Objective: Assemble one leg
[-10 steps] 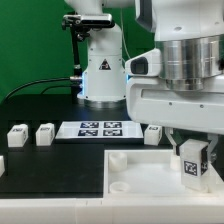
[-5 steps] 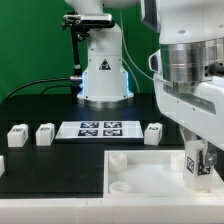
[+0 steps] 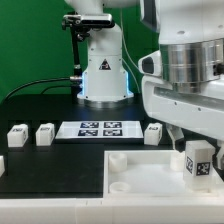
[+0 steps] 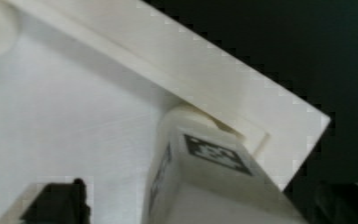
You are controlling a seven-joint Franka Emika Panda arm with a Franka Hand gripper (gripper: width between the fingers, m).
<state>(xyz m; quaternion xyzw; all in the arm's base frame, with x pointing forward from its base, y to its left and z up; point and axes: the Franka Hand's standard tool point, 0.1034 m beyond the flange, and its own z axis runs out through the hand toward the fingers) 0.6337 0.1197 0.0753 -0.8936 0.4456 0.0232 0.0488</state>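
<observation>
Pincer (image 3: 197, 152) looks spread: the two fingers (image 4: 59, 200) seen in wrist view stand clear of the leg (image 3: 198, 161). Leg is upright, tag facing cam, on white panel (image 3: 135, 172) nr its corner at exterior view's right. 3 more blocks (image 3: 45, 133) on black worktop (image 3: 55, 165) by marker board (image 3: 98, 129).

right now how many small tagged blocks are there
4 blocks: two at the exterior view's left of the marker board, one at its right, one at the panel's corner. Others may be hidden.
</observation>
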